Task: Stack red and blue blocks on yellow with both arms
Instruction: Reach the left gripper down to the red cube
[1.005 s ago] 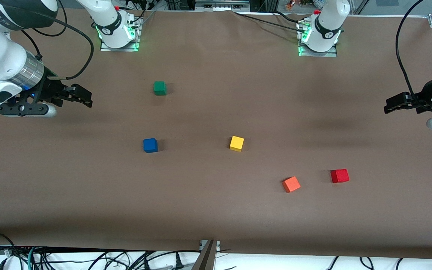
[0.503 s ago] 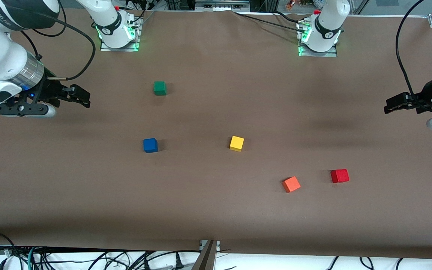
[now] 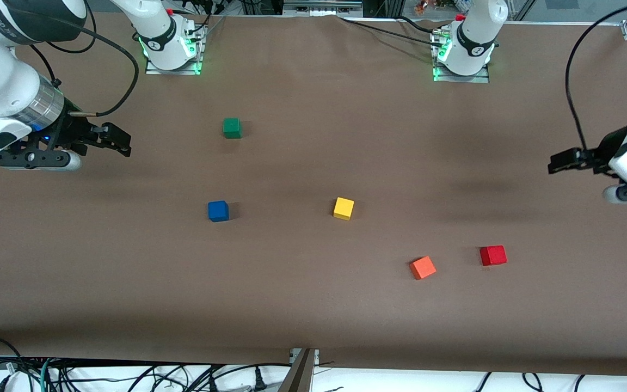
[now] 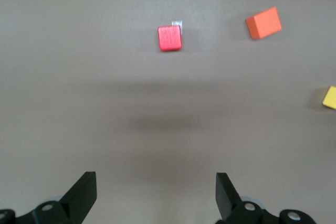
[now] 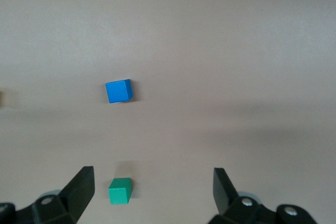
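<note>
Left gripper (image 3: 555,163) hanging wide open over table's left-arm end; right gripper (image 3: 120,142) likewise at right-arm end. Red block (image 3: 493,255), blue block (image 3: 218,210), yellow block (image 3: 343,208) lying apart. Cubes looking light, rigid; pinching flat facing sides mid-height seems best.

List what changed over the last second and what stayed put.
The left tool shifted slightly toward the front camera and the table's middle, open and empty. The right tool barely drew back, also open. Red block, blue block, yellow block and the other cubes stayed put.

Five blocks (image 3: 343,208) lie apart on the table (image 3: 313,316).
</note>
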Tool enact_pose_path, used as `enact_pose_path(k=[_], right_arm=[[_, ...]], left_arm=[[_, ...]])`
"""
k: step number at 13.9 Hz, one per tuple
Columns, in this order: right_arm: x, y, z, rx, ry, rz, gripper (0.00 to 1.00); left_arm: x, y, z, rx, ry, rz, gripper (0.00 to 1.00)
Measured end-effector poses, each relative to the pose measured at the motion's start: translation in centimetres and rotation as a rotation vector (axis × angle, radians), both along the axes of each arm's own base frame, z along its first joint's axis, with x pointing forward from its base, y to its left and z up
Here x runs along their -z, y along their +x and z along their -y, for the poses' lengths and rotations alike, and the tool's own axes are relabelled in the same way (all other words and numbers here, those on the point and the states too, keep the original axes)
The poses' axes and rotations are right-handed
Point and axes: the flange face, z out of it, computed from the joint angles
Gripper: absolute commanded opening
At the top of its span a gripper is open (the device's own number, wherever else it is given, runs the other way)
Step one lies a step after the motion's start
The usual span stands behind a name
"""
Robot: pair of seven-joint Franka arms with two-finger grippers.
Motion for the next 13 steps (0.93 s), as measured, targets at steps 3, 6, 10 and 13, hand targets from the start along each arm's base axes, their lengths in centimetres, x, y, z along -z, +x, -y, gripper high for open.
enact_pose_path(k=[3,6,10,13], right_arm=[[-0.1,0.0,0.0,0.0,0.0,0.001,1.0],[-0.2,0.0,-0.1,-0.001,0.0,0.006,1.0],[-0.4,0.3,-0.2,-0.009,-0.017,0.041,1.0],[-0.3,0.4,-0.4,-0.013,-0.019,0.041,1.0]], left_arm=[[4.5,2.7,0.4,0.006,0.002,0.022,1.0],[10.3,4.9,0.5,0.007,0.005,0.017,1.0],[18.4,7.1,0.4,0.005,0.009,0.012,1.0],[24.3,7.6,0.3,0.003,0.012,0.019,1.0]])
